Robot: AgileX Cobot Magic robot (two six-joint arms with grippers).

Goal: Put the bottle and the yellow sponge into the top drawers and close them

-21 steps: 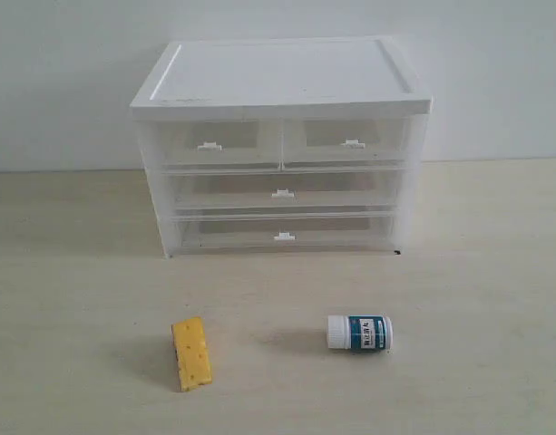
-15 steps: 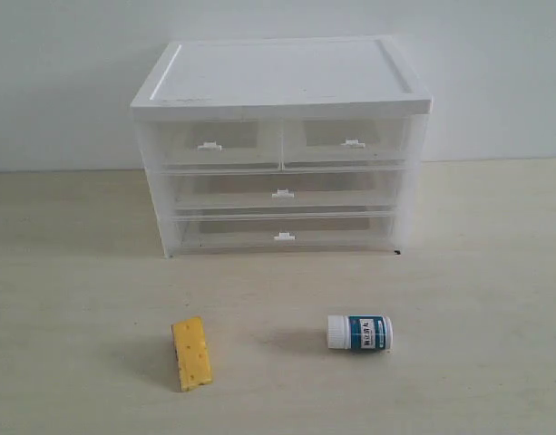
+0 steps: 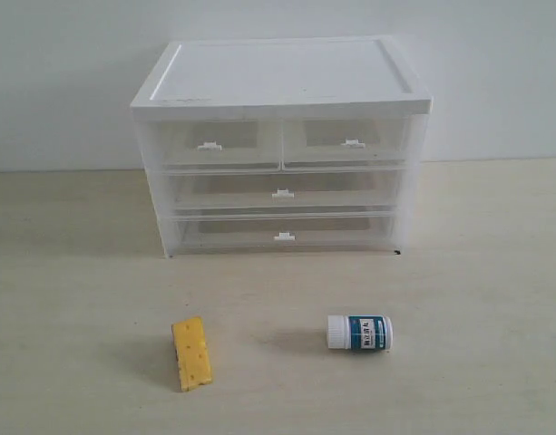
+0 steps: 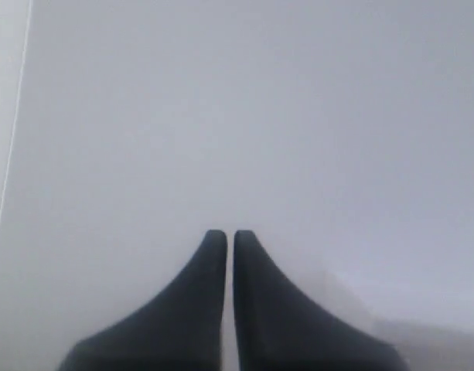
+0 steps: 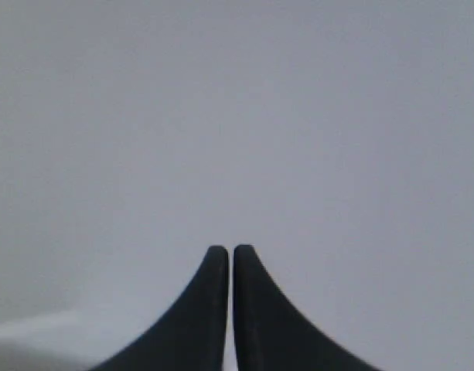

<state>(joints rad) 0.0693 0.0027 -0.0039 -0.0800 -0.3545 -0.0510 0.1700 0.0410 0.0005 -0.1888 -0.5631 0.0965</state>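
Sitting shut at the back of the table (image 3: 477, 272), the white cabinet (image 3: 282, 77) has all four drawers pushed in flush: the two top drawers, one on the left (image 3: 221, 145) and one on the right (image 3: 346, 140), and the two wide drawers (image 3: 282, 192) stacked under them. Their cloudy fronts let through only pale inner walls. The things meant for them are outside, on the bare tabletop in front of the cabinet. The yellow sponge (image 3: 192, 353) rests at a slight angle below the left top drawer. The bottle (image 3: 360, 333) lies on its side below the right one, well apart from the sponge, with its white cap towards the sponge. The exterior view shows all of this; the grippers appear only in the wrist views, which in turn show none of the cabinet, sponge or bottle. Each wrist camera looks along its dark fingers at a plain, pale grey surface. The left gripper (image 4: 230, 236) has its jaws pressed together with only a hairline slit between them, holding nothing. The right gripper (image 5: 230, 251) looks the same, tips together and empty.
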